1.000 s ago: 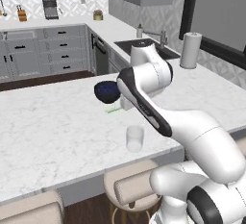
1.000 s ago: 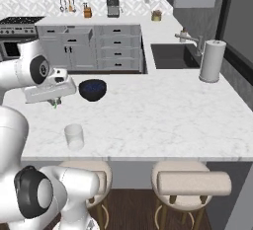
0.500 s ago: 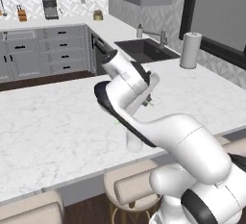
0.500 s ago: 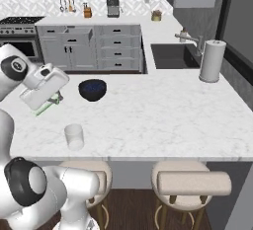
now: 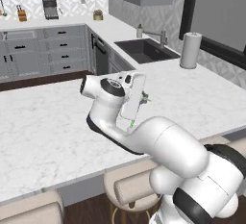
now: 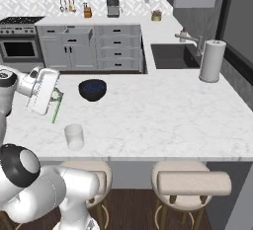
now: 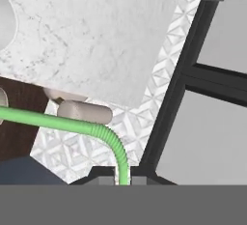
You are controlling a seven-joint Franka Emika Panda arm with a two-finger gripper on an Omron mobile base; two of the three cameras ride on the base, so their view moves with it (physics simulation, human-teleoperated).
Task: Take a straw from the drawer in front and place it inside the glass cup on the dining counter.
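You are looking at a grey-cabinet kitchen with a white marble dining counter [image 6: 163, 120] in front of the base and beige cushioned stools [image 6: 193, 183] tucked along its near edge. On the counter stand a dark blue-black bowl [image 6: 92, 89], a white paper-towel roll [image 6: 211, 60] at the far right by the sink [image 6: 173, 56], and the clear glass cup [image 6: 74, 136] close to the near edge. In the cabinet run against the back wall, one light-grey drawer [image 6: 77, 35] stands pulled out beside the oven [image 6: 20, 49].

Your gripper [image 6: 58, 95] is held above the counter's left part, up and to the left of the glass cup and apart from it, with the bowl just to its right. Its fingers are pressed together on the light-green straw [image 6: 55, 110], which hangs down from the fingertips at a slight tilt. The lower tip sits above and left of the cup rim, outside the cup.

In the hand view the straw [image 7: 103, 137] rises between the two dark fingertips, bends at its ribbed section and runs off to the left edge. In the left base view the gripper [image 5: 142, 99] sits just behind the arm's elbow, with a short green piece of straw [image 5: 130, 129] visible below it.
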